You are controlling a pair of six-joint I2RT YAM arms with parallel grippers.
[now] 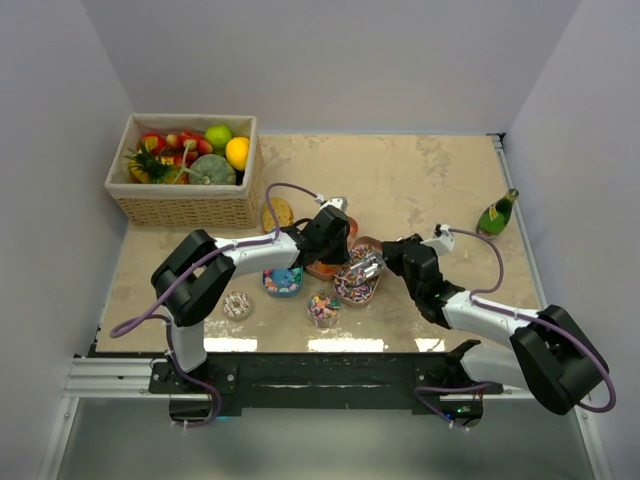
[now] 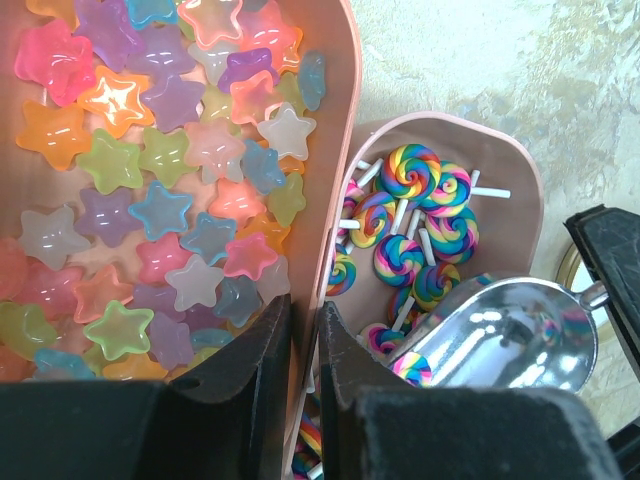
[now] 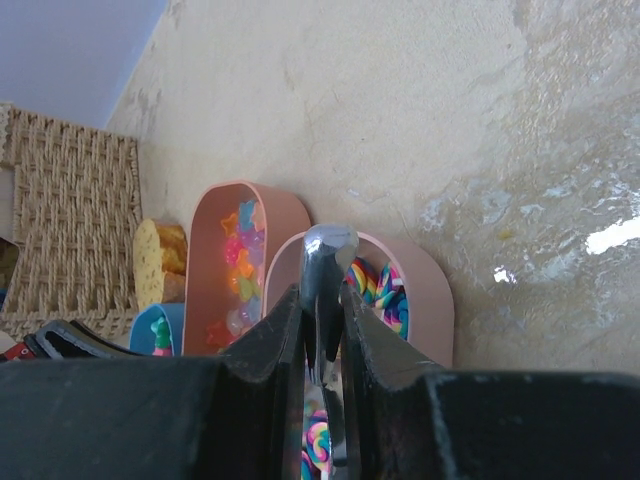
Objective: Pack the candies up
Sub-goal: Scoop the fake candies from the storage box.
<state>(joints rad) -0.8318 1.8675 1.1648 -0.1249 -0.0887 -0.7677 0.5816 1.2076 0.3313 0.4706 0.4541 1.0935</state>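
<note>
Marbled beige surface [image 1: 420, 180] | swirl lollipops [image 2: 420, 215] in lollipop tray [image 2: 505, 235], star candies [image 2: 170, 190] in star tray [image 2: 338, 130] alongside | left pincer [image 2: 305, 345] pinches star tray wall, right pincer [image 3: 322, 300] pinches scoop [image 2: 510, 335] handle | candies likely light, hard, slick: scoop from beneath, don't pinch

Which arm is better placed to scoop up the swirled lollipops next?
Right: the right gripper holds the metal scoop, its bowl among the lollipops; the left gripper pinches the star tray's wall.
</note>
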